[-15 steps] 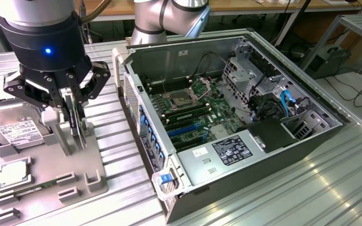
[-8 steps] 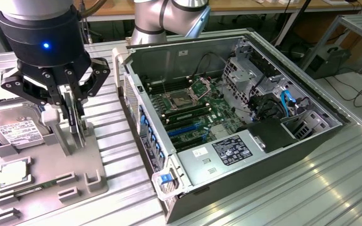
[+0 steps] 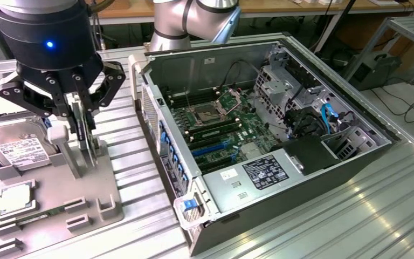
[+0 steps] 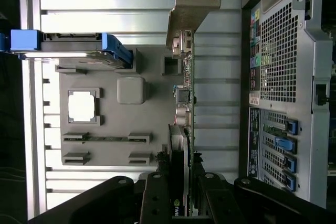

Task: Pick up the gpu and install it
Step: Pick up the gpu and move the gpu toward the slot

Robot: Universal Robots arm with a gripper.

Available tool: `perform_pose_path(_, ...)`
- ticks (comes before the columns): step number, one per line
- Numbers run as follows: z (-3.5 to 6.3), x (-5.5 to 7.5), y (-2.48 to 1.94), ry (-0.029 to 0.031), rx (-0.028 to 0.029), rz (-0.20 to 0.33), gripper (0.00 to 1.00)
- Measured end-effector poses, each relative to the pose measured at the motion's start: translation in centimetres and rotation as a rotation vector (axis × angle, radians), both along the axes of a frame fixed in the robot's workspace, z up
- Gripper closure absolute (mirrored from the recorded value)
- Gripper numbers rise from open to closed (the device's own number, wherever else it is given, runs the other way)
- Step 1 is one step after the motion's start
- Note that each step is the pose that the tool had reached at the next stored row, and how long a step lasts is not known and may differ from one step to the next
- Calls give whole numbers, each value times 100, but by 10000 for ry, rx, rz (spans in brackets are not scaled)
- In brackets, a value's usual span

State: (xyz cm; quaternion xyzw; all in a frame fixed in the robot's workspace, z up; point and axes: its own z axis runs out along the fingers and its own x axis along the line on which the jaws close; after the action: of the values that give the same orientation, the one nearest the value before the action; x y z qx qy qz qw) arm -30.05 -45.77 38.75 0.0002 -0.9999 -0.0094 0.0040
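The claw [image 3: 80,127] [image 4: 181,203] is clenched on the gpu [image 3: 82,141] [image 4: 185,93], 2 fingers [image 4: 157,198] pinching its top edge. The gpu stands upright at the tray [image 3: 110,186] edge nearest the case [image 3: 315,172]. A drive [image 3: 13,145] lies at the opposite edge.

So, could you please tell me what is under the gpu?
The grey fixture plate lies beneath the gpu, which stands on edge in the jaws. The card hides its lower edge, so contact with the plate cannot be seen.
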Motion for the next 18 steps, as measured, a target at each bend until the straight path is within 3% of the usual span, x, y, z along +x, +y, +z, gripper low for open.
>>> perform_pose_path(14,197,0,0,1,-38,0,73)
perform_pose_path(18,293,0,0,0,-58,0,73)
